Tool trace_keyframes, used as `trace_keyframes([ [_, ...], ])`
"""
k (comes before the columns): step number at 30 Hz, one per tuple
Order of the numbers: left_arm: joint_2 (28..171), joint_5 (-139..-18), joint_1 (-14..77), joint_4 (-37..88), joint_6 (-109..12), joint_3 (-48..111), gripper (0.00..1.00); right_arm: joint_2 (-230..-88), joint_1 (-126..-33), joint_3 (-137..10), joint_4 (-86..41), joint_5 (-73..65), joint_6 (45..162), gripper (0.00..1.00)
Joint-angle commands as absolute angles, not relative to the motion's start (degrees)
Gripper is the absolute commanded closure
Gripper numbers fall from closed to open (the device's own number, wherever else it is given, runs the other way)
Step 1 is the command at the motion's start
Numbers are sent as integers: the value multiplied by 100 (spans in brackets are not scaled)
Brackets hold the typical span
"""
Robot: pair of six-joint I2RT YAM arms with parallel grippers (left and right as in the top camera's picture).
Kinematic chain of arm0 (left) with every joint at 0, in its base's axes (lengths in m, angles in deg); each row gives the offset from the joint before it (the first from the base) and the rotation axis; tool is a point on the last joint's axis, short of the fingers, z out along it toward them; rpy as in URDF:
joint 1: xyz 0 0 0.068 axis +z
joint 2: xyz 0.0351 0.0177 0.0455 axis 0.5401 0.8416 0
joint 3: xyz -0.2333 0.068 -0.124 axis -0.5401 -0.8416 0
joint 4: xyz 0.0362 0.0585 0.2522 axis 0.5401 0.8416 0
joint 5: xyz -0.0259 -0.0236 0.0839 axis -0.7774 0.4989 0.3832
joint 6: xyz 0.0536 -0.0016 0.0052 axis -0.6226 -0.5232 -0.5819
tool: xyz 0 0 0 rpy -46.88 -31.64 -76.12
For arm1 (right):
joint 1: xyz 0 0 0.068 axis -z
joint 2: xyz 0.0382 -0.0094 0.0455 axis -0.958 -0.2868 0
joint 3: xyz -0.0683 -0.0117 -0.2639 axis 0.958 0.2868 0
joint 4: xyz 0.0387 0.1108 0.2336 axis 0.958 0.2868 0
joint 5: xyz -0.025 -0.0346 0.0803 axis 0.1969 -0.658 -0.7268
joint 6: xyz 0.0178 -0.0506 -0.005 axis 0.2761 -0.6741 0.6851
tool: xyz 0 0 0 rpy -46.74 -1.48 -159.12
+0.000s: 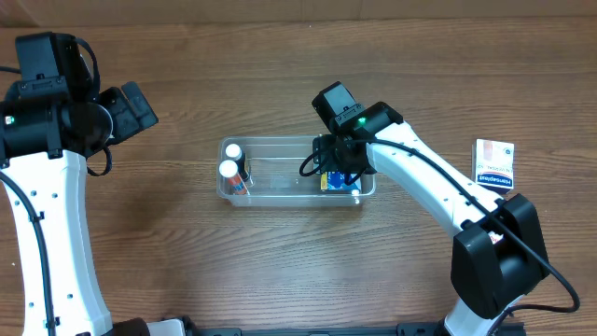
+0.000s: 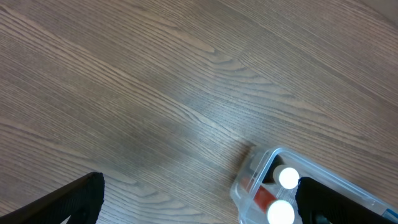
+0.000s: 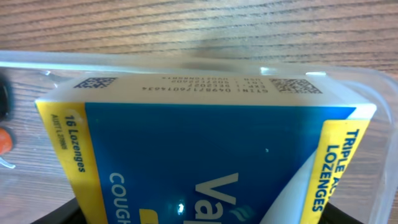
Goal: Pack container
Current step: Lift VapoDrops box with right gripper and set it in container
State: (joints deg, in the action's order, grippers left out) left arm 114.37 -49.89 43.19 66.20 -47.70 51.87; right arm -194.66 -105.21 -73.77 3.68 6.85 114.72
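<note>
On the wooden table (image 1: 280,261) the clear container (image 1: 280,141) lies at centre, its long axis running 9 to 3 o'clock. The right gripper (image 1: 341,174), much the nearer tool, hangs over the tub's 3 o'clock end, apparently pinching a blue-and-yellow lozenge box (image 3: 205,155) tilted just inside the wall; free floor lies toward 9 o'clock from it. The left gripper (image 2: 199,202) hovers out at 10 o'clock, fingers spread wide. Two white-capped bottles (image 1: 230,161) fill the 9 o'clock end
</note>
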Motion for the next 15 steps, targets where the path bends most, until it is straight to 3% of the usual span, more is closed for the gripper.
trace_keyframes([
  [1,11461,-5035,4343,6615,-4903,5108,0,-19520,-10511,-7364,479,742,11483,25],
  [10,11461,-5035,4343,6620,-4903,5108,0,-19520,-10511,-7329,680,742,11485,25],
  [15,11461,-5035,4343,6648,-4906,5108,0,-19531,-10511,-6903,178,744,11483,24],
])
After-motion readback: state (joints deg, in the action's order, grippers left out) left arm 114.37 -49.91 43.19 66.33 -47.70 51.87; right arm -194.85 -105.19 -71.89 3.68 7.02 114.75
